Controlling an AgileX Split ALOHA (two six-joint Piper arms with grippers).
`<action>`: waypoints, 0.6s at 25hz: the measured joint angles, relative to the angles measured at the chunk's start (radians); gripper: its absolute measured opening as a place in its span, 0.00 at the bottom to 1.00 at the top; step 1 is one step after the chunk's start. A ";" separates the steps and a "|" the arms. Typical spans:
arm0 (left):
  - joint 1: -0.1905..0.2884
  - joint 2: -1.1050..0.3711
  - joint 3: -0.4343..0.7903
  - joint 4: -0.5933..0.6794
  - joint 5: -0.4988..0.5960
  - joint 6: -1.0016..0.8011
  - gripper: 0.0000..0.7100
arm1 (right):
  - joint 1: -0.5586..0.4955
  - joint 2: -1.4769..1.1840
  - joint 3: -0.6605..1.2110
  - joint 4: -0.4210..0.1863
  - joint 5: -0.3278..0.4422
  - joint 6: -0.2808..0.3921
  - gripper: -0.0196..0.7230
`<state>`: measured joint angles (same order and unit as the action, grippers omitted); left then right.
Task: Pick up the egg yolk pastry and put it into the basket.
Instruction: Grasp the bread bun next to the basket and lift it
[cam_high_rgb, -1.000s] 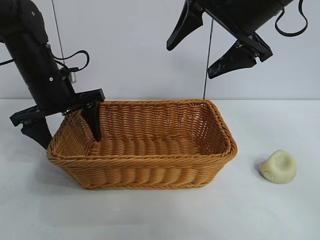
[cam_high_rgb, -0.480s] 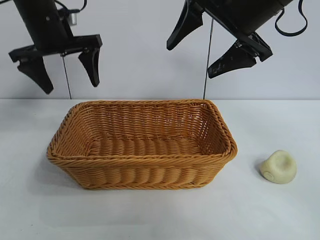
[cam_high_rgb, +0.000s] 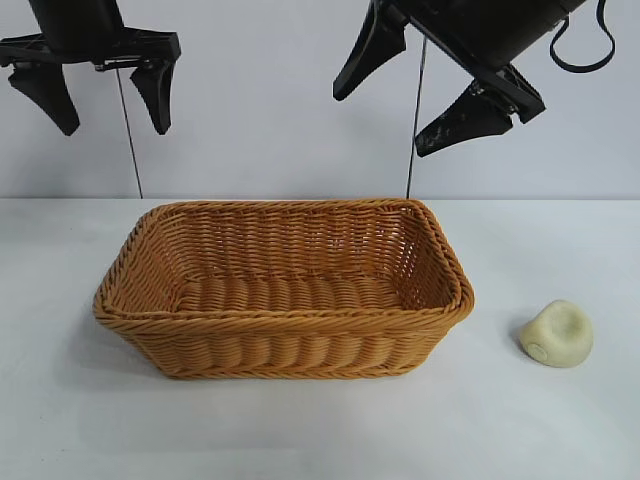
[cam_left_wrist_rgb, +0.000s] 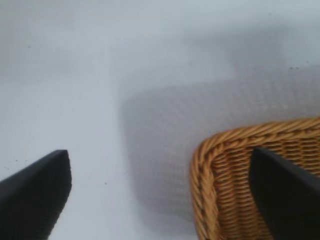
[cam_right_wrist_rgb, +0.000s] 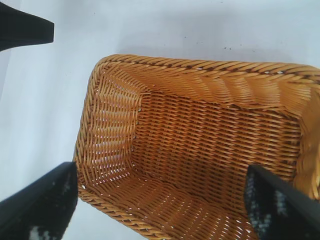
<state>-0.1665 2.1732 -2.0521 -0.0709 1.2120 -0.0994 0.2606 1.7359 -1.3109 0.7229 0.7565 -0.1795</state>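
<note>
So we've got the egg yolk pastry (cam_high_rgb: 557, 334) sitting on the table (cam_high_rgb: 560, 430) right of the basket (cam_high_rgb: 284, 318), while left gripper (cam_high_rgb: 97, 95) and right gripper (cam_high_rgb: 425, 105) hang above, both wide open, holding nothing.

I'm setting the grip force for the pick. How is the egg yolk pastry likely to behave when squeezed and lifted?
The egg yolk pastry is small beside the basket, so probably light. Its matte, dimpled surface suggests something soft that could dent or crumble under a hard squeeze. The rounded dome may slip or roll from the fingers if gripped off-centre.
</note>
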 joint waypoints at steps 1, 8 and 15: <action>0.023 0.000 0.000 0.001 0.000 0.003 0.98 | 0.000 0.000 0.000 0.000 0.000 0.000 0.89; 0.158 -0.006 0.010 -0.010 0.000 0.009 0.98 | 0.000 0.000 0.000 0.000 0.000 0.000 0.89; 0.143 -0.160 0.219 -0.022 -0.001 0.045 0.98 | 0.000 0.000 0.000 0.000 -0.001 0.000 0.89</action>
<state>-0.0237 2.0131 -1.8334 -0.0929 1.2111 -0.0546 0.2606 1.7359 -1.3109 0.7229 0.7557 -0.1795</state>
